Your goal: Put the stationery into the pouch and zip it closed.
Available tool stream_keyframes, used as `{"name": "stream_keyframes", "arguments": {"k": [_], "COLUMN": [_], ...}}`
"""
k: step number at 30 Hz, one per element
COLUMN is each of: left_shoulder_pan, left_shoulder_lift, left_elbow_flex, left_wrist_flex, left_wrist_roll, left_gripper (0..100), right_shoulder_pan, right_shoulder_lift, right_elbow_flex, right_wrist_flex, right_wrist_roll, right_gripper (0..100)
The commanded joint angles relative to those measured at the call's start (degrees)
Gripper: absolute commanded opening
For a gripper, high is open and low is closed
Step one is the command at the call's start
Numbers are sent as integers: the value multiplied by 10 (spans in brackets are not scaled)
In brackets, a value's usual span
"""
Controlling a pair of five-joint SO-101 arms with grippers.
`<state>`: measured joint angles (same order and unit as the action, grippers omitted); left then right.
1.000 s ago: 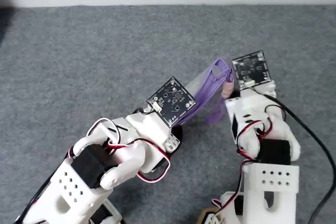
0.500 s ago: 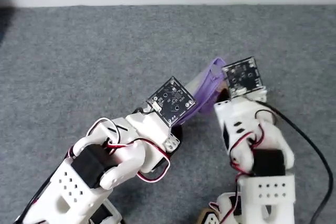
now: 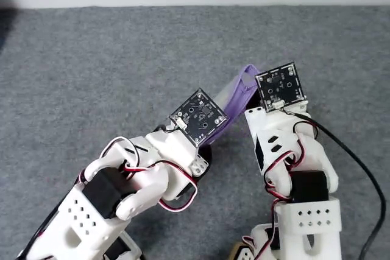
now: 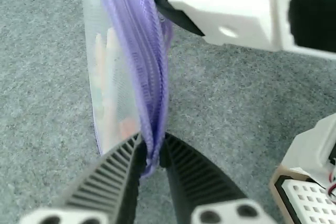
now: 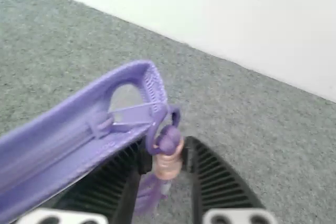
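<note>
A see-through pouch (image 3: 236,97) with a purple zipper hangs off the table between the two arms. My left gripper (image 4: 152,149) is shut on the zipper edge at one end of the pouch (image 4: 113,77). Pale stationery (image 4: 104,61) shows through its wall. At the other end, my right gripper (image 5: 165,153) is closing on the zipper pull (image 5: 168,157), a purple tab with a pinkish bead. The purple end of the pouch (image 5: 73,132) rises just beyond it. From above, the wrist camera boards cover both grippers.
Grey carpet (image 3: 97,59) covers the table, with open room to the left, right and far side. A white wall (image 5: 236,14) runs along the far edge. A black cable (image 3: 356,165) trails from the right arm. The right arm's white body (image 4: 247,9) is close to the left gripper.
The right arm has swung left toward the left arm, its gripper closing on the zipper pull. The visible purple stretch of pouch has shortened. The left arm has kept still.
</note>
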<state>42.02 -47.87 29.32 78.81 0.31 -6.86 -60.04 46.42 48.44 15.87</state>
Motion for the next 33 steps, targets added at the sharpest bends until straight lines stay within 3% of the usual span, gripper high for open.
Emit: {"name": "stream_keyframes", "arguments": {"k": [1, 13, 23, 33], "left_shoulder_pan": [0, 0, 0, 0], "left_shoulder_lift": [-19, -20, -20, -20], "left_elbow_flex": [-7, -7, -7, -7], "left_wrist_flex": [2, 1, 4, 4], "left_wrist_roll": [-6, -7, -5, -6], "left_gripper": [12, 12, 12, 12], "right_shoulder_pan": [6, 81, 179, 207], "right_shoulder_lift": [2, 15, 166, 187], "right_elbow_flex": [-4, 0, -4, -4], "right_wrist_flex": [-13, -80, -206, -216], "right_wrist_roll": [-4, -4, -5, -4], "right_gripper": [8, 8, 8, 8]}}
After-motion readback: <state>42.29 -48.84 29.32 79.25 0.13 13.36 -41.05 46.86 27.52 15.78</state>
